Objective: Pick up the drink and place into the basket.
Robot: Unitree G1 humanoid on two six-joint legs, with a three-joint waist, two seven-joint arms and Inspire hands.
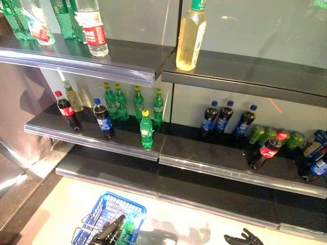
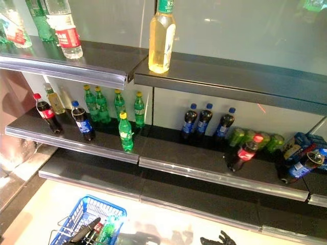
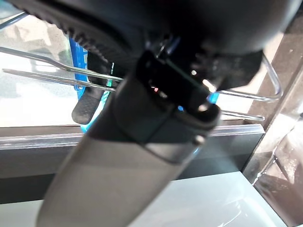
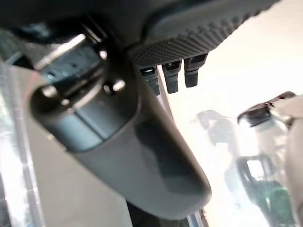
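Note:
A blue wire basket [image 1: 97, 217] hangs low at the left, in front of the shelves. A green drink bottle [image 1: 129, 228] lies inside it. My left hand [image 3: 156, 28] is curled round the basket's wire handle [image 3: 47, 71], with a black grip [image 1: 110, 227] showing above the basket. My right hand [image 1: 242, 238] is low at the right, open and holding nothing, its straight fingers [image 4: 170, 75] pointing out over the floor. More drinks stand on the middle shelf, among them a green bottle [image 1: 146, 130] at the front edge.
The middle shelf [image 1: 102, 140] holds cola bottles [image 1: 103, 119], green bottles [image 1: 120, 102] and, at the right, green cans [image 1: 265, 150]. On the top shelf [image 1: 245, 74] stands a yellow drink [image 1: 190, 38], with water and green bottles [image 1: 94, 28] to its left. A lower shelf [image 1: 168, 186] juts out above the floor.

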